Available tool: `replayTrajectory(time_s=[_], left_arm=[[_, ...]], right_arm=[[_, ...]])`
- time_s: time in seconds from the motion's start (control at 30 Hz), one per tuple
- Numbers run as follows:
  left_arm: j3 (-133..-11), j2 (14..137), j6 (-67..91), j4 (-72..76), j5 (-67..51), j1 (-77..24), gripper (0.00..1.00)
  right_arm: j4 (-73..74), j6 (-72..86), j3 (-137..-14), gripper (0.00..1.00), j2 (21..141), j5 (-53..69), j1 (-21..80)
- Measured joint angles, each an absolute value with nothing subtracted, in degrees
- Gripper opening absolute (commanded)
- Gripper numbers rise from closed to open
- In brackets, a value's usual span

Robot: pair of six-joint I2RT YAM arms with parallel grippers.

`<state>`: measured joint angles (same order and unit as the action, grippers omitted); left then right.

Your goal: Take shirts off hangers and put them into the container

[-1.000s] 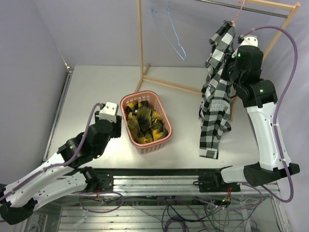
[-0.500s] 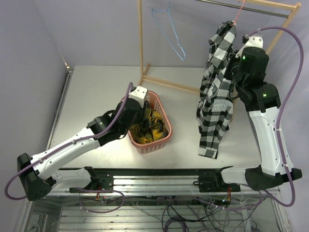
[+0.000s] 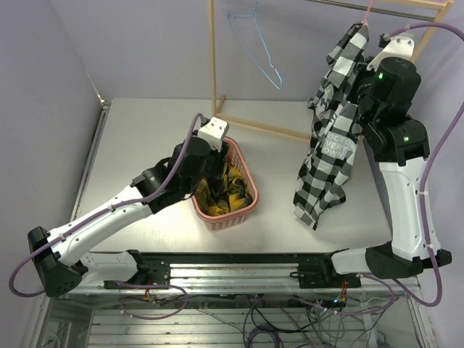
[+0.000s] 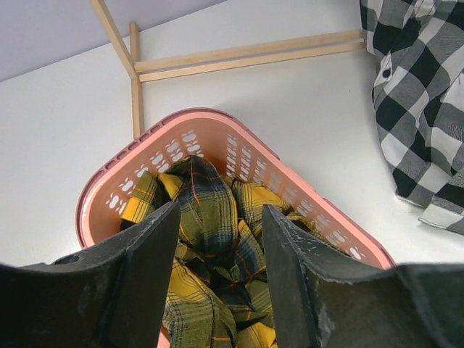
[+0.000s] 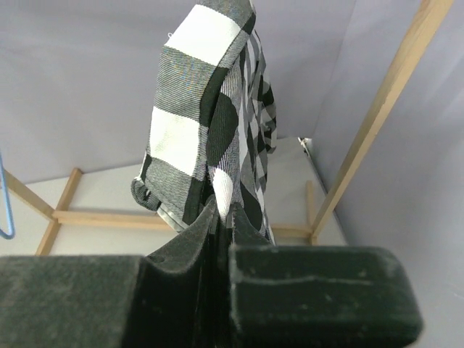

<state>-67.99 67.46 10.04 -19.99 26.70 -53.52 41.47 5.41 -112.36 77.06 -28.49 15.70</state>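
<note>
Basket [image 3: 226, 218] on the worktop [image 3: 145, 138], long axis running far-left to near-right, holding the crumpled yellow plaid shirt [image 4: 210, 239]. Left hand [image 4: 220, 217] released, fingers spread directly above the basket. Right of the basket, the check shirt [image 3: 330, 145] hangs below the pink hanger [image 3: 368, 14], long axis near vertical, hem downward. Right hand [image 5: 217, 210] clenched on its upper fabric. White lettering on a dark patch; "OCTO" and "VERY" are legible.

A pale grey flat tabletop [image 3: 145, 138] carries a salmon-pink perforated plastic basket [image 3: 226, 217] near its middle. Just behind it lie a light wooden rack's base bars [image 3: 261, 127].
</note>
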Motion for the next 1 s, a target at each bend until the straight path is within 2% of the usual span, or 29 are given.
replayTrajectory(time_s=[0.23, 0.7, 1.0], left_arm=[[-68.01, 67.11, 8.29, -18.79, 25.3, -53.52, 0.69], [-67.72, 67.07, 8.14, -14.76, 20.95, -53.52, 0.69], [-66.17, 66.46, 7.75, -12.64, 20.12, -53.52, 0.69]], right_arm=[[40.88, 3.97, -114.63, 0.0, 76.95, -28.34, 15.7], [37.78, 1.37, -114.69, 0.0, 75.05, -28.75, 15.7], [38.0, 1.13, -120.18, 0.0, 75.72, -27.57, 15.7]])
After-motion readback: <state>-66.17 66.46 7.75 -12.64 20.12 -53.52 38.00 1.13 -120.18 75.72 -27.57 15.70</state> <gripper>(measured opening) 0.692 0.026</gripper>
